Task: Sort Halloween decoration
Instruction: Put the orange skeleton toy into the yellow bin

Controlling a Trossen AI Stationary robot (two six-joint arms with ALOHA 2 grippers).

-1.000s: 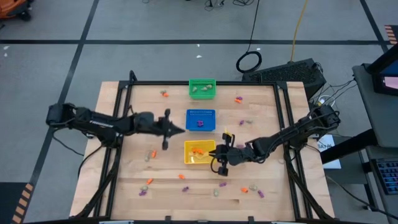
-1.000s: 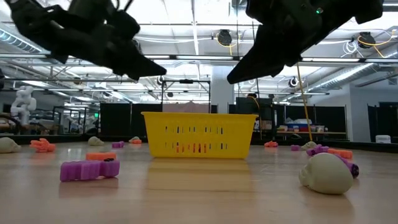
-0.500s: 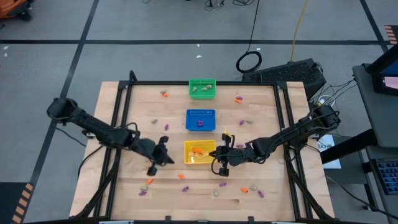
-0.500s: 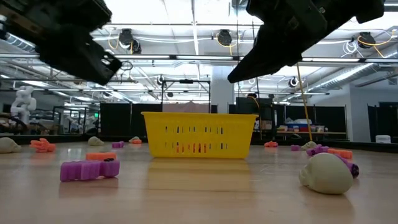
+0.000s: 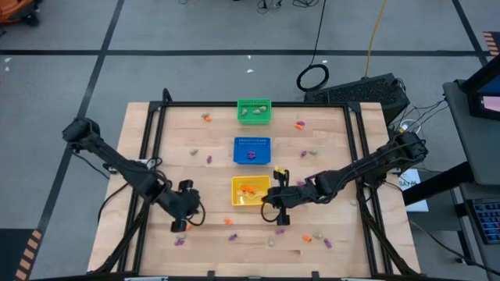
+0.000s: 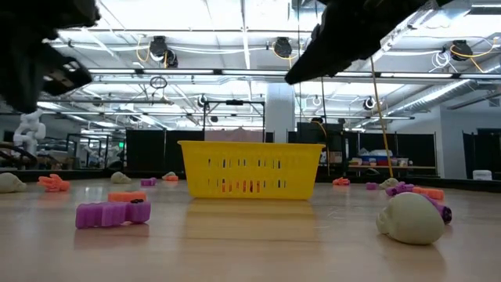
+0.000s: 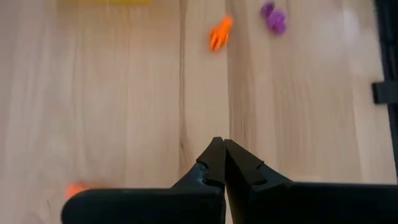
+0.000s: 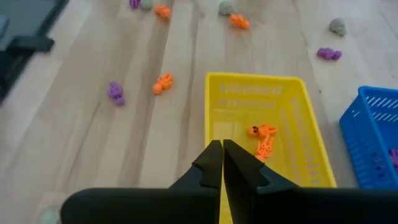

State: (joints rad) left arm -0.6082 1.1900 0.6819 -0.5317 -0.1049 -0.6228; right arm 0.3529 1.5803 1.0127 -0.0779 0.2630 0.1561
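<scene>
The work surface is a pale wooden table [image 5: 219, 156] bounded by a dark frame, standing on a grey floor; the low view shows a workshop hall behind it.

Three baskets stand in a column at table centre: green basket [image 5: 254, 112] at 12 o'clock, blue basket [image 5: 251, 151] in the middle, yellow basket [image 5: 250, 191] toward 6 o'clock. The yellow basket holds orange trinkets [image 8: 262, 138]. Loose trinkets lie scattered around the baskets, most of them along the 6 o'clock edge, including an orange one [image 7: 220, 32] and a purple one [image 7: 273, 17] ahead of the left arm.

The left gripper [image 5: 181, 212] is low over the table at about 8 o'clock from the yellow basket, fingers closed and empty. The right gripper [image 5: 275, 204] is just beside the yellow basket's 4 o'clock corner, fingers closed and holding nothing visible.

Risks:
- Closed fingers cannot take a trinket; a descent in this state would likely push the piece away.
- The right gripper is close to the basket wall; a sideways move could shift the basket.
- Trinkets near the 6 o'clock edge could be knocked off the table.

Clearance: open wood lies at 9 o'clock and 3 o'clock of the baskets; the frame rails limit reach at the sides.
</scene>
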